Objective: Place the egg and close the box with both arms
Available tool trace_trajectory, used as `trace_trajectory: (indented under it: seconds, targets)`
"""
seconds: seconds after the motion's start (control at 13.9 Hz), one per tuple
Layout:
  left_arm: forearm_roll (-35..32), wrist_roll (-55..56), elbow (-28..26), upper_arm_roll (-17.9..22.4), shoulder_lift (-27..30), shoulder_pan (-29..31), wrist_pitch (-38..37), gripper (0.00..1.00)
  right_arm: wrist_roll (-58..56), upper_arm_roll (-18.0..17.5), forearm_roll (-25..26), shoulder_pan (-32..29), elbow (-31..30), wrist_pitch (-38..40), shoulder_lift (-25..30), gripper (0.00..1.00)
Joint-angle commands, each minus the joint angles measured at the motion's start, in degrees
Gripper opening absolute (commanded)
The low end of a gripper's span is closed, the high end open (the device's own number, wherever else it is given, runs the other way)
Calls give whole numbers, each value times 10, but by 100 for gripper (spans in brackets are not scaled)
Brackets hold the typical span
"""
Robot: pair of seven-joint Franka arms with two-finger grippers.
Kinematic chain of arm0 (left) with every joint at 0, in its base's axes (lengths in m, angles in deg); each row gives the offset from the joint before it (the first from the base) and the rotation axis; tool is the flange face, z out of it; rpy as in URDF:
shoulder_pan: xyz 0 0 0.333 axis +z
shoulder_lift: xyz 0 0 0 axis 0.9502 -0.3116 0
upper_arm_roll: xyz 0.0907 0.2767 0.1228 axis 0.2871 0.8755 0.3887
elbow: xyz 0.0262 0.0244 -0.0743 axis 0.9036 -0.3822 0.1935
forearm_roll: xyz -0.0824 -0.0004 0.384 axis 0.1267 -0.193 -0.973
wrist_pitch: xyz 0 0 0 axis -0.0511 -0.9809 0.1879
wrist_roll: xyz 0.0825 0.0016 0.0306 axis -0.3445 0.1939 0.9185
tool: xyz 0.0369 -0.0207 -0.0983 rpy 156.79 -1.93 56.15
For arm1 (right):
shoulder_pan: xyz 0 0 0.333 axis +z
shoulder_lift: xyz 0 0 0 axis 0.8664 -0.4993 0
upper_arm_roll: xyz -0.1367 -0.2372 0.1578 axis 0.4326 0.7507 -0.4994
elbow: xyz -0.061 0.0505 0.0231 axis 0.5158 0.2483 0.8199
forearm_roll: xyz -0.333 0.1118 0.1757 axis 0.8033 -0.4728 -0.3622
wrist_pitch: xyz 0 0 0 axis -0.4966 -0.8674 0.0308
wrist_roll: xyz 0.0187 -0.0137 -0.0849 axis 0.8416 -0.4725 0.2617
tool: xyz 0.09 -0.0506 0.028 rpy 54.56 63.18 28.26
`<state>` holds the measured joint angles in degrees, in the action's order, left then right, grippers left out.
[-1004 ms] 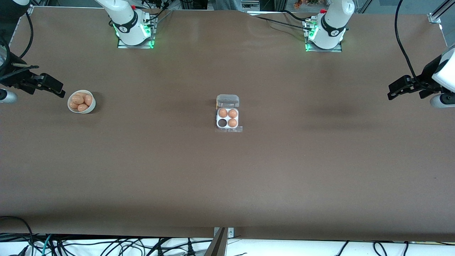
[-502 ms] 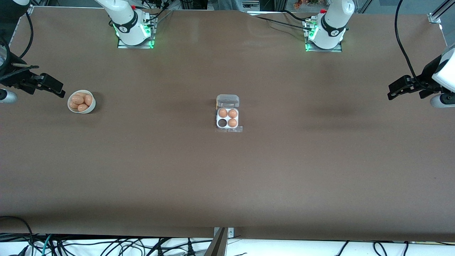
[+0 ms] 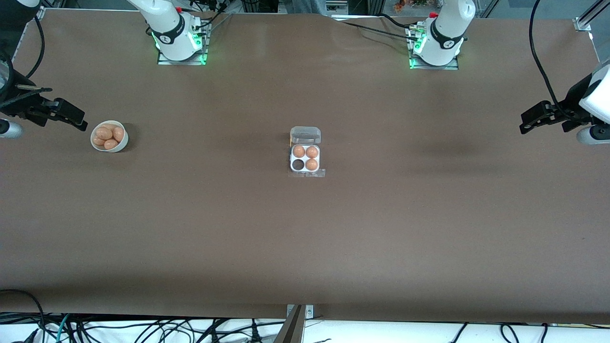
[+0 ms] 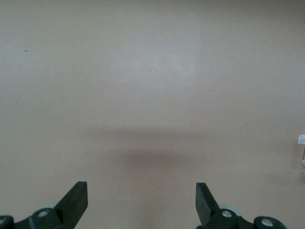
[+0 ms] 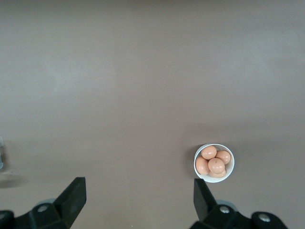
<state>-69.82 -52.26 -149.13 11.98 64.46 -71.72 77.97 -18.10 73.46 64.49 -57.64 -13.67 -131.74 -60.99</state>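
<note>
Centrally on the brown table (image 3: 305, 238) sits the small square clear-plastic egg box (image 3: 305, 160), its whitish tray holding four round cells. Three cells hold brown eggs (image 3: 305, 152); the fourth cell (image 3: 298, 165), the one nearer the front camera on the side toward the right arm's end, is dark and unfilled. The hinged transparent lid (image 3: 305, 135) stands open at the edge of the tray that is farther from the front camera, toward the arm bases.

Toward the right arm's end of the table rests a round white bowl (image 3: 109, 136) with several more brown eggs piled in it (image 5: 213, 162); it is well apart from the box. The right arm's slim black gripper (image 3: 71, 119) hangs up in the air at that end, over the table just beside the bowl. In the right wrist view its two black fingers (image 5: 71, 195) are spread wide with nothing between them, and the bowl (image 5: 229, 173) shows past them on the bare surface.

At the other end, the left arm's slim black gripper (image 3: 531, 119) hangs in the air over the table's edge region, well apart from the box. Its fingers (image 4: 76, 198) are likewise spread wide and hold nothing; only plain brown tabletop and a soft shadow lie under them, with a sliver of clear plastic at the frame's edge (image 4: 301, 139).

Both white arm bases (image 3: 178, 40), lit green, stand along the table's edge farthest from the front camera, the left arm's base (image 3: 436, 45) toward its own end.
</note>
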Motion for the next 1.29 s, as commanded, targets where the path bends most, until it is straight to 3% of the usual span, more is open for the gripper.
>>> trace_trajectory:
  seconds: [0.0, 0.36, 0.5, 0.72, 1.08, 1.22]
  targets:
    - [-4, -12, 12, -2, -3, 4, -11, 100, -7, -2, 0, -3, 5, 6, -1, 100]
    - [-4, -12, 12, -2, -3, 4, -11, 100, -27, 5, 8, -12, 3, 41, -53, 100]
    - [-4, -12, 12, -2, -4, 4, -11, 100, -28, 21, 17, -32, -2, 47, -83, 100]
    - [-4, -12, 12, -2, -3, 4, -11, 100, -47, 62, 38, -35, -59, 15, -109, 100]
    - [-4, -11, 11, -2, -4, 3, -12, 100, -128, 106, 38, -35, -301, -271, -64, 100]
    - [-4, -11, 11, -2, -5, 3, -12, 100, -174, 122, 38, -36, -353, -348, -71, 100]
